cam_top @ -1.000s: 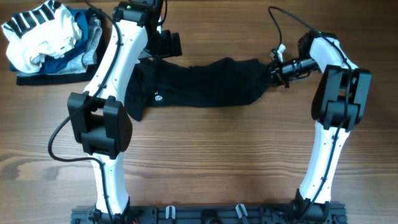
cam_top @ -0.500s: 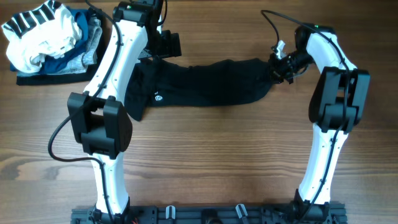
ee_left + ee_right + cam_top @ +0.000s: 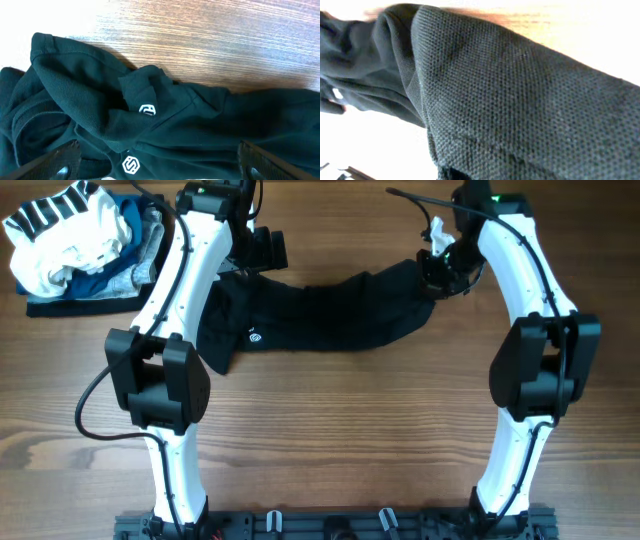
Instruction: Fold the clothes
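Work on the fold had hardly begun. The black shirt (image 3: 320,315) lay on the far side of the bench (image 3: 350,440), near the middle. It was pulled out long from left to right and bunched up, not flat. No part of it looked neatly laid over another part. Its left end was crumpled, and a small white logo (image 3: 146,110) showed among the wrinkles.

The left fingers (image 3: 263,255) hung over that left end, spread wide open, and held nothing. The right fingers (image 3: 440,268) were at the far right end of the shirt, pinched tight on the edge of the cloth. The right wrist view was full of black knit cloth, very close up.

A pile of other clothes (image 3: 75,245) sat in the far left corner, off to the left of the shirt.

I think the shirt first had to be spread flat and smooth. Then the sleeves and sides had to be turned in, and the whole thing folded over. So almost all of the job was left to do.
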Motion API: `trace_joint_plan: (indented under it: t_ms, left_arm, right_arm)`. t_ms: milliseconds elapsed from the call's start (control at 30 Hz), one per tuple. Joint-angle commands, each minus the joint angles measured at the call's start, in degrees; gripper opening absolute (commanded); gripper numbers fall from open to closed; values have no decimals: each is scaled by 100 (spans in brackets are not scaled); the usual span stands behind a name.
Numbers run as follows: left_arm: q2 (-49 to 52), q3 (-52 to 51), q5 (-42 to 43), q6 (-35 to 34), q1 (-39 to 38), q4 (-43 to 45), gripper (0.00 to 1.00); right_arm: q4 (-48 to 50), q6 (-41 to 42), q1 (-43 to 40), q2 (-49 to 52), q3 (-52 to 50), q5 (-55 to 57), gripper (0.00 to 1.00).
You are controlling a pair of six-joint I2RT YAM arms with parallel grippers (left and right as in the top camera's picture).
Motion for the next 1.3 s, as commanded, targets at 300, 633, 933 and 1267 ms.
trace_joint_plan:
  t_ms: [300,633,933,1267]
  left_arm:
    - [-129,85,-76,9,317,-4,100]
    - [-439,85,990,-28,1311,227,100]
    - [-505,85,1812,-9,1749,203,100]
    - [-505,85,1812,-11,1744,201,100]
  right_arm:
    - [-162,286,1390,-61,79,599,4]
    - [66,529,1740,162,74,546,4]
    - [227,483,1847,647,72,398,4]
    - [387,398,2164,837,72,400,17]
